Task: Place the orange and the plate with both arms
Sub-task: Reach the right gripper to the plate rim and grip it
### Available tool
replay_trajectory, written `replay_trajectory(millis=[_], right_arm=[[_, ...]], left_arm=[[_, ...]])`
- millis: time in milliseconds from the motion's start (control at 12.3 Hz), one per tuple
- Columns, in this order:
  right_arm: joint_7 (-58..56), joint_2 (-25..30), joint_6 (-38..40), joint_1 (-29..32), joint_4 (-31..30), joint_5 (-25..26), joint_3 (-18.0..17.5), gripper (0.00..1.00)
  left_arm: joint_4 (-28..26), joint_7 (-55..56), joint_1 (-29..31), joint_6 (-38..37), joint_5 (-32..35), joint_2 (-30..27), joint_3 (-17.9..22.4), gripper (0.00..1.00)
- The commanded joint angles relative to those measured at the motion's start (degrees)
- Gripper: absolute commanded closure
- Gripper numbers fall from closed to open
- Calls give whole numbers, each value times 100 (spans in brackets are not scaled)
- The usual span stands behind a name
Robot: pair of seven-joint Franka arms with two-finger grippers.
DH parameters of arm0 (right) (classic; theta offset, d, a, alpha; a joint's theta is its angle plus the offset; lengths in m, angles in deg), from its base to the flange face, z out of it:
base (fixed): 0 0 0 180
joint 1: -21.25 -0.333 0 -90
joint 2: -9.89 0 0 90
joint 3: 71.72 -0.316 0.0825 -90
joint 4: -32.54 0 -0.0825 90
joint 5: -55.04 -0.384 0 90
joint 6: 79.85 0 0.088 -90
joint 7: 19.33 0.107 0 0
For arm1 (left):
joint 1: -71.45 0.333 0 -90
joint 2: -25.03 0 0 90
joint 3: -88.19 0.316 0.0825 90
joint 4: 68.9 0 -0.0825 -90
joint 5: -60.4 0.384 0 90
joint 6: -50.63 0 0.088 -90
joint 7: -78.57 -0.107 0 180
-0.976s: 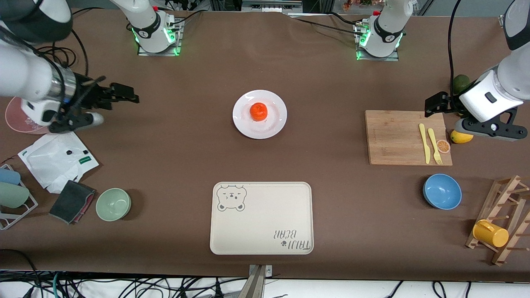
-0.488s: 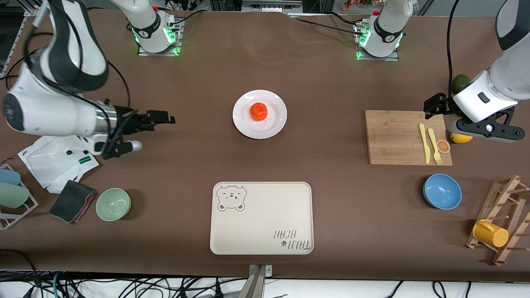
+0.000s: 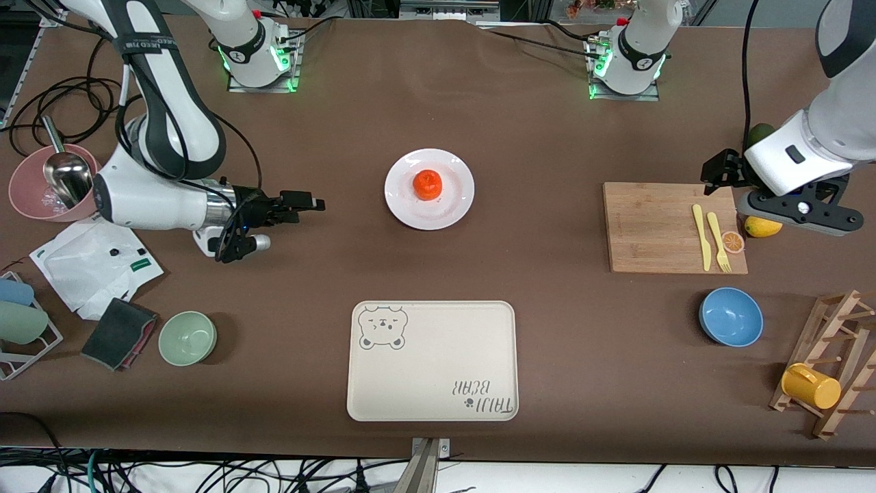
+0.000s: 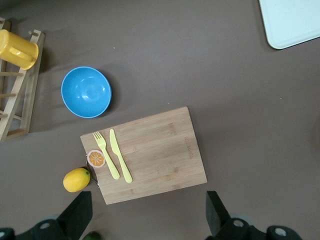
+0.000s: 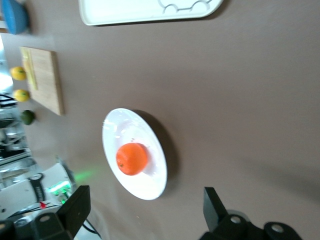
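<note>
White and glossy, the round plate (image 3: 429,189) lies mid-desk with the small red-orange orange (image 3: 428,185) resting on it; the right end effector (image 3: 306,203), fingers apart, points straight at it from the right arm's end and is the nearer; the left end effector (image 3: 718,172), fingers apart, hangs over the bamboo cutting board (image 3: 667,227); only the right wrist view shows the plate's rim (image 5: 162,165) lying between its open fingers.

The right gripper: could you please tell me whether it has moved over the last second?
Yes. The right gripper has travelled across the table toward the plate, which has stayed put with the orange on it.
</note>
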Motion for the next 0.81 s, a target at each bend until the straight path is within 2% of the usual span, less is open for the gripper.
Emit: replay_trajectory(millis=[0, 81, 163, 244, 325, 488, 651, 732], right_arm=[[-565, 78, -483, 55, -628, -592, -215, 0], [-592, 25, -632, 55, -708, -680, -320, 0], [-627, -80, -860, 55, -735, -725, -504, 0], [-732, -185, -1167, 46, -805, -777, -680, 0], [-794, -221, -1414, 46, -919, -952, -864, 0], [-1179, -361, -1609, 46, -1094, -1364, -989, 0], [-1610, -397, -1610, 46, -1262, -1848, -1059, 0], [-1699, -449, -1618, 46, -1280, -1894, -1068, 0]], left_arm=[[-257, -170, -485, 69, -386, -297, 694, 0], [-781, -170, -608, 253, -545, -656, 862, 0], [-1222, -179, -958, 455, -642, -947, 1351, 0], [-1304, -179, -1405, 483, -834, -984, 1852, 0], [-1288, -170, -1653, 596, -967, -959, 2118, 0], [-1113, -135, -1498, 713, -1318, -740, 2260, 0], [-945, 285, -1497, 527, -1276, -739, 2244, 0], [-910, 400, -1497, 527, -1267, -739, 2226, 0]])
